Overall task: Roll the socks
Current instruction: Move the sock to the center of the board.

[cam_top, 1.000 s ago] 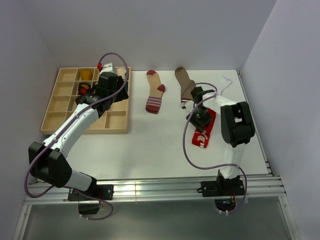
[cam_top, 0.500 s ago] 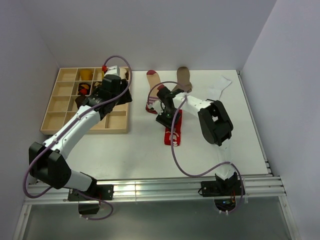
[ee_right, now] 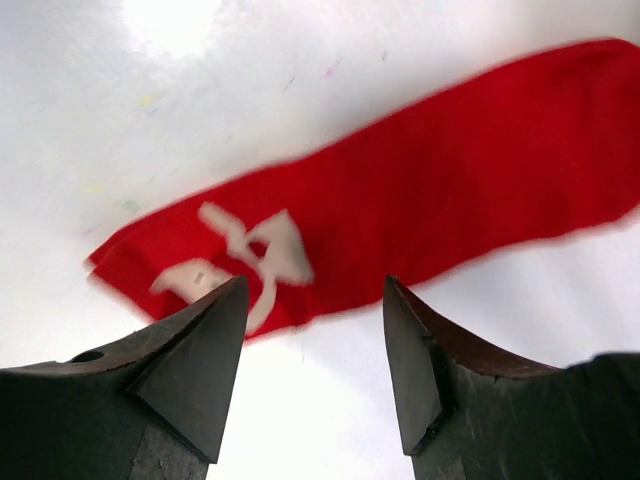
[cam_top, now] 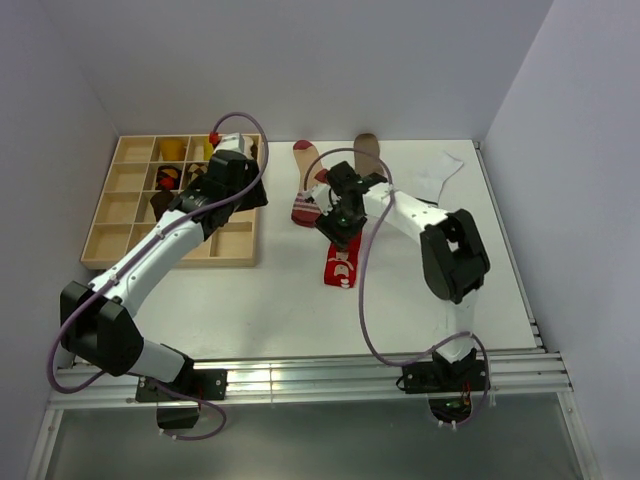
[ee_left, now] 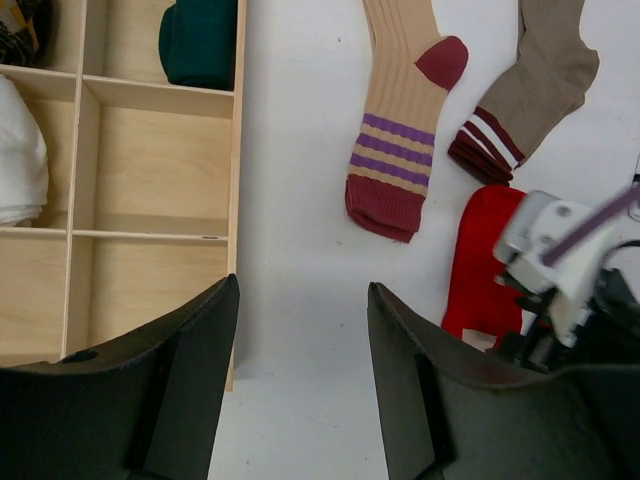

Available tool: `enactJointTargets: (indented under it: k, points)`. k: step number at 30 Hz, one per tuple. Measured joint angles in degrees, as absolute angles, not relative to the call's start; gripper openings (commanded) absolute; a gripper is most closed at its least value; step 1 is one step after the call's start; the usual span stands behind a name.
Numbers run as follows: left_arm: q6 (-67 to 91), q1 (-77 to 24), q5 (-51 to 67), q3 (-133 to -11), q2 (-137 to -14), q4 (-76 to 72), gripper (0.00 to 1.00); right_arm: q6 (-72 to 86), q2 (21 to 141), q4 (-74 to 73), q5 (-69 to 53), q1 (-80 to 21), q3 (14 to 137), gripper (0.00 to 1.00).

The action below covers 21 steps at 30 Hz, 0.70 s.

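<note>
The red sock with white marks [cam_top: 339, 268] lies flat mid-table; in the right wrist view [ee_right: 420, 190] it fills the upper half. My right gripper [cam_top: 342, 228] [ee_right: 312, 290] is open and empty just above the sock's middle. A tan sock with purple stripes [cam_top: 308, 196] [ee_left: 400, 130] and a brown sock with a striped cuff [cam_top: 367, 155] [ee_left: 540, 90] lie behind it. A white sock [cam_top: 440, 175] lies at the back right. My left gripper [cam_top: 243, 190] [ee_left: 302, 290] is open and empty over the table by the tray's right edge.
A wooden compartment tray [cam_top: 232, 243] [ee_left: 150, 190] stands at the left, holding rolled socks, among them a green one [ee_left: 200, 40] and a white one [ee_left: 20, 150]. The right arm's wrist and cable [ee_left: 560, 260] sit over the red sock.
The right gripper moved left, bringing the red sock from the table's right side to the middle; it now stands open above it. The left gripper shifted slightly right.
</note>
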State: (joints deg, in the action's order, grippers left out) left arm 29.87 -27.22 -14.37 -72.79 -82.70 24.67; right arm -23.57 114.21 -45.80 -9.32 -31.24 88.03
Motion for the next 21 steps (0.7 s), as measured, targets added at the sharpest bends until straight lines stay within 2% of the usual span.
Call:
enactJointTargets:
  k: [9,15,21]
  points:
    - [29.9,-27.3,-13.8,-73.7,-81.5,24.8,0.6,-26.4,96.4,-38.5,-9.5,-31.5,72.0,0.63]
    - [29.8,-27.3,-13.3,-74.5,-77.7,24.9,0.6,-29.6,92.8,-34.1,-7.5,-36.4,58.3,0.63]
    - [29.8,-27.3,-13.3,-75.2,-75.6,24.8,0.61,-30.3,90.6,-31.4,-7.1,-40.6,56.6,0.63]
